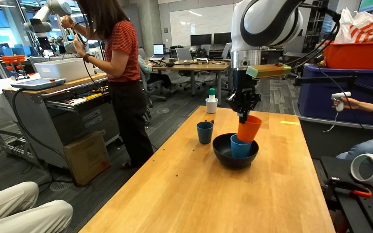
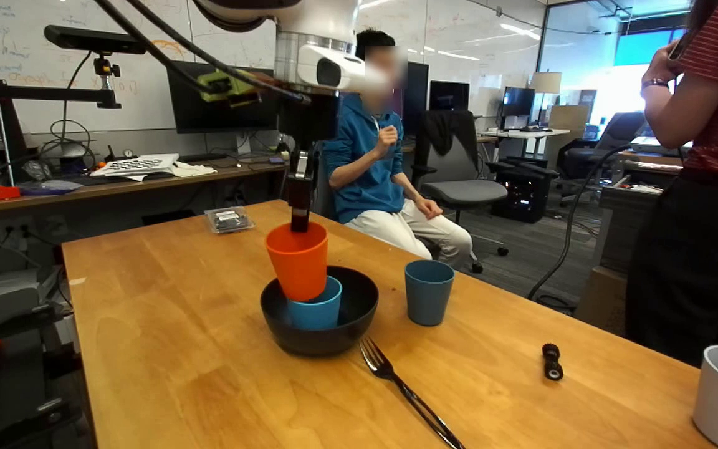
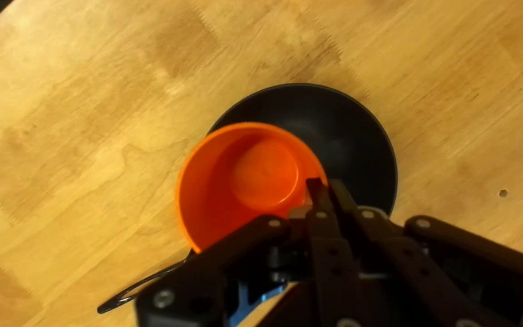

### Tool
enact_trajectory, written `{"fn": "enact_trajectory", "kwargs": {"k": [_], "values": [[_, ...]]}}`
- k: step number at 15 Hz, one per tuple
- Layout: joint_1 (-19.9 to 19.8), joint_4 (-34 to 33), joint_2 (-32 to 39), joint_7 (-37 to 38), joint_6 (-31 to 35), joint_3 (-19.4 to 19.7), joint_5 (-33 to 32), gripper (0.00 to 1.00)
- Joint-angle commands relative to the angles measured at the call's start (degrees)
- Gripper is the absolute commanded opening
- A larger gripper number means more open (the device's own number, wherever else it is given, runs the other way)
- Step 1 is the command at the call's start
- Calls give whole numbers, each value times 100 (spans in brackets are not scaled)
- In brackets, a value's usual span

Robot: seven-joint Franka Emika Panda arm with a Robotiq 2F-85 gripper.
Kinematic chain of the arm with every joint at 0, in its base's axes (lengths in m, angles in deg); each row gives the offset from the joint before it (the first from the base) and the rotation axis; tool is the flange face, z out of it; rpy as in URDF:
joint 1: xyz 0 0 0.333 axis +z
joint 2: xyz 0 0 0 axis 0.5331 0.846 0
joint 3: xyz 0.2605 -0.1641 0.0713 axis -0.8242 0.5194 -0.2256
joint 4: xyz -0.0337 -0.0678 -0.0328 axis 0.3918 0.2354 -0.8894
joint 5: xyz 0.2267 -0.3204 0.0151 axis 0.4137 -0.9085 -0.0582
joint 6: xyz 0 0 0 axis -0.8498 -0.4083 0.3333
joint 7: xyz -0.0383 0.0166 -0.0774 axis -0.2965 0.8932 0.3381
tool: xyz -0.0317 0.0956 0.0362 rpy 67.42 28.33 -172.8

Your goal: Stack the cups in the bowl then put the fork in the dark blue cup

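The orange cup hangs tilted from my gripper, which is shut on its rim. In the wrist view, one finger of the gripper lies inside the orange cup and one outside. Below it, the light blue cup stands in the black bowl. The base of the orange cup overlaps the light blue cup's mouth in both exterior views; whether they touch I cannot tell. The dark blue cup stands upright on the table beside the bowl. A black fork lies there too, tines toward the bowl.
A white cup holding a green-capped bottle stands near a table edge. A small black part lies on the tabletop, and a clear package rests at another edge. People sit and stand around the table.
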Motion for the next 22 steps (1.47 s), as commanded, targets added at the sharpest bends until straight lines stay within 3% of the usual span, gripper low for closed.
{"fn": "enact_trajectory", "kwargs": {"k": [1,6,7,9,17,22], "values": [[68,-257,421,134,286,36,-89,5],[114,-343,629,146,599,47,-95,5],[128,-349,639,141,621,48,-118,30],[140,-349,630,113,644,37,-97,37],[205,-391,496,386,939,117,-164,98],[157,-385,512,1032,1595,386,-202,100]]}}
